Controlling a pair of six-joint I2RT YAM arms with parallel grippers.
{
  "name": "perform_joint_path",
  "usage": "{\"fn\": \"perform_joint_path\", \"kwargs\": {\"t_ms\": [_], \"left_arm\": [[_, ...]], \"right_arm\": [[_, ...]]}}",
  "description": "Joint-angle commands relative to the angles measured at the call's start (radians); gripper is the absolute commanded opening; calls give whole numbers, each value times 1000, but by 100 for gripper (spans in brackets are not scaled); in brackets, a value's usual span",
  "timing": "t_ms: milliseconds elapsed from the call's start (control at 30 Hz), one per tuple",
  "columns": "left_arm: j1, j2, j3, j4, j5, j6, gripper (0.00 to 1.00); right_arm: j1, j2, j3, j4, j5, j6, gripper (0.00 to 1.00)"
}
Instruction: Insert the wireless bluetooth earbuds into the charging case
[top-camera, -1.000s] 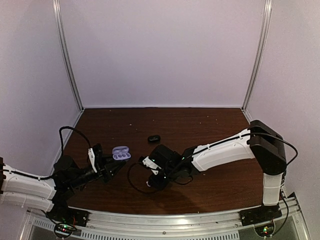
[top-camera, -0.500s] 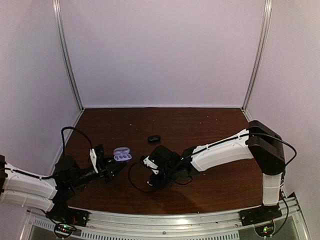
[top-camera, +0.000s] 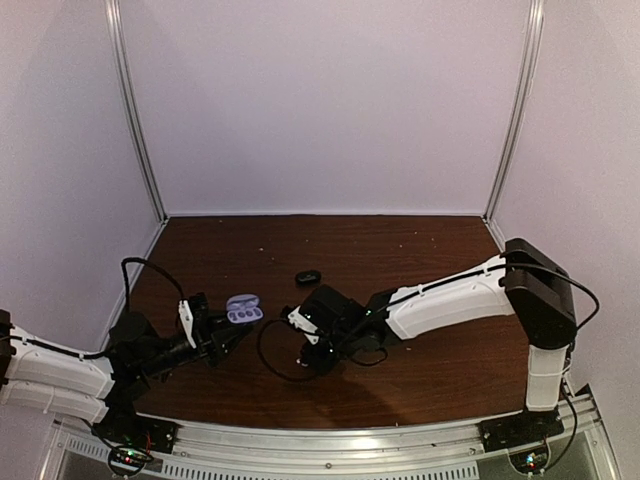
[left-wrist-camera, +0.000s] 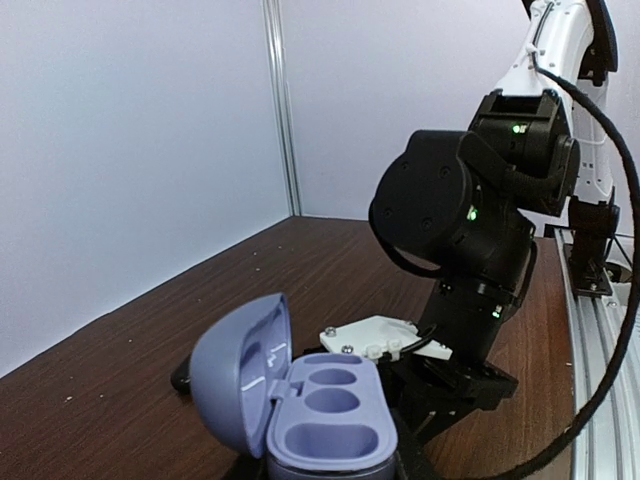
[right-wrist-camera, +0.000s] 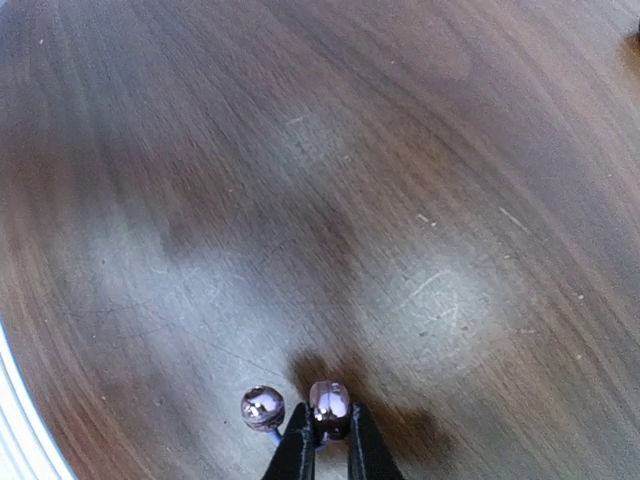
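Observation:
The charging case (left-wrist-camera: 322, 415) fills the bottom of the left wrist view, lid (left-wrist-camera: 238, 370) swung open to the left and its lavender wells empty. My left gripper (top-camera: 225, 335) is shut on the case (top-camera: 241, 308) at the table's left side. In the right wrist view, one earbud with two glossy pale-purple ends is at the fingertips. My right gripper (right-wrist-camera: 327, 435) is shut on the earbud (right-wrist-camera: 330, 400), a black finger (right-wrist-camera: 297, 450) pressing on each side. The earbud's other end sticks out just left of the fingers. From above, the right gripper (top-camera: 308, 360) points down right of the case.
A small black object (top-camera: 308, 277) lies on the brown table (top-camera: 400, 250) behind the right gripper. Loose black cables loop beside both wrists. White walls close in the back and both sides. The right arm's wrist (left-wrist-camera: 470, 230) looms close behind the case in the left wrist view.
The right gripper's jaws have closed onto the earbud. The left arm and the case have barely moved.

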Motion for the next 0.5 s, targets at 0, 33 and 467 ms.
{"fn": "perform_joint_path", "kwargs": {"t_ms": [0, 33, 467], "left_arm": [[8, 19, -10, 79, -7, 43, 0], [8, 28, -10, 88, -8, 69, 0], [5, 197, 40, 247, 38, 154, 0]], "right_arm": [[-30, -118, -33, -10, 8, -11, 3], [-39, -139, -40, -12, 6, -13, 3], [-59, -399, 17, -75, -68, -6, 4]]}}
